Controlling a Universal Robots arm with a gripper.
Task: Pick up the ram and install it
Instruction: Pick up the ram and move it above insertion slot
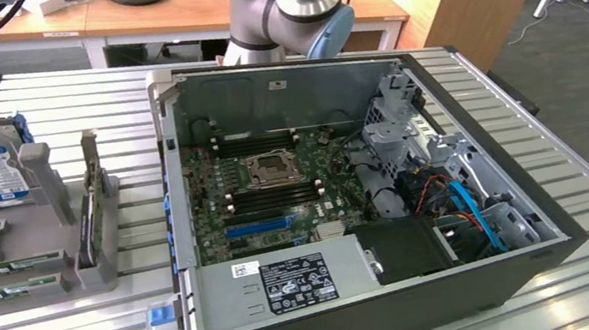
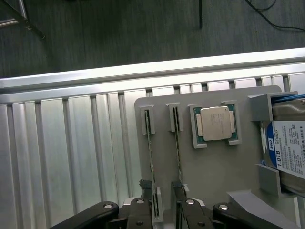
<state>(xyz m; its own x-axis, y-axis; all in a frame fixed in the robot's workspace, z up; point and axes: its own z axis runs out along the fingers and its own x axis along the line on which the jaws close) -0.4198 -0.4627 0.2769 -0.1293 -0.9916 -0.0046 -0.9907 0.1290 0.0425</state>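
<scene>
I have the claw [image 2: 164, 212] over the flat grey plastic parts tray [image 2: 214, 176], which sits on the ribbed aluminium table [image 2: 71, 152] at the exterior view's left of the open black computer tower [image 1: 351, 321]. Its black fingers [image 2: 138, 214] stand only partly open and nothing is pinched between them.

On my wrist camera, two long, thin green circuit-board sticks stand on edge in the tray's narrow slots, side by side and parallel. One is the ram stick nearer the tray's edge [image 2: 150, 152]. The other is the ram stick beside the processor [image 2: 177, 148]. Both are seated in their holders, not lifted. The claw hangs right above one end of this pair, and I cannot tell whether a fingertip touches either stick.

Just past the second stick, the square silver processor chip [image 2: 215, 123] lies flat in its own green-edged pocket. Beyond it, the silver hard drive with the blue-white label [image 2: 288, 148] sits between grey brackets.

In the tower, the green motherboard [image 1: 274, 185] lies exposed, with the long blue plastic slot [image 1: 257, 226] on it. The grey and blue robot arm [image 1: 290, 10] rises behind the case.
</scene>
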